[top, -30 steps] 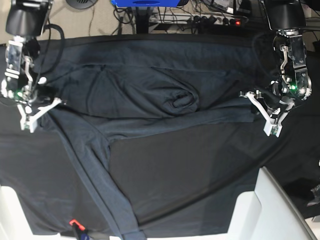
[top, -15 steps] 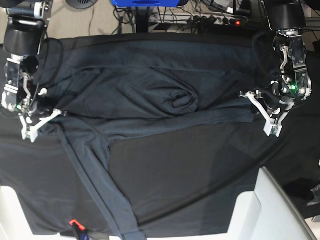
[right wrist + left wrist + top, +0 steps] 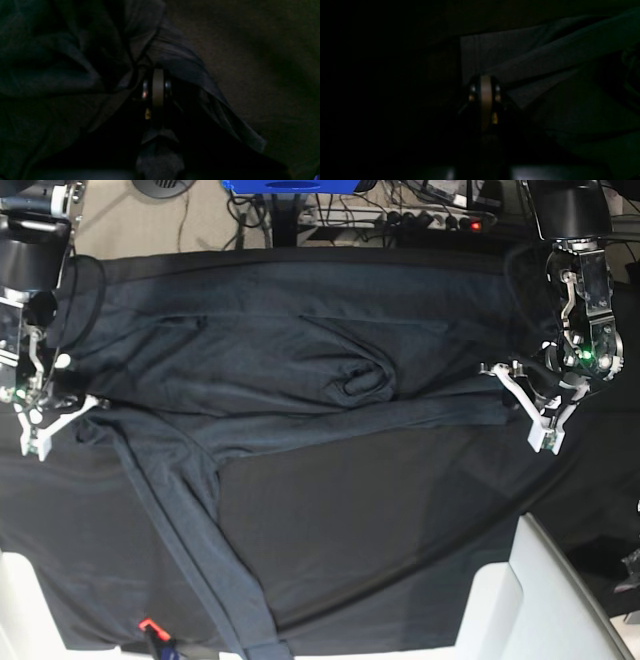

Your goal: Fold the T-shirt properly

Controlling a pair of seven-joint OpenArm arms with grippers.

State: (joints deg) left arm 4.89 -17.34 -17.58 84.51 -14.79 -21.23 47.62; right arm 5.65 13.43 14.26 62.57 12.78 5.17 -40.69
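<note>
Both grippers are clamped on the crumpled dark charcoal-grey knit T-shirt [image 3: 280,370]: right gripper [image 3: 62,420] at the table's left edge, left gripper [image 3: 522,402] near its right edge

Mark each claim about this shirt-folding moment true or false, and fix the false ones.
1. Both grippers are shut on the T-shirt. True: the right gripper and the left gripper each pinch cloth.
2. The shirt is folded into a neat square. False: it lies stretched wide and rumpled.
3. A sleeve trails toward the table's near edge. True.
4. The right gripper hangs open above the shirt. False: it is shut on cloth.
</note>
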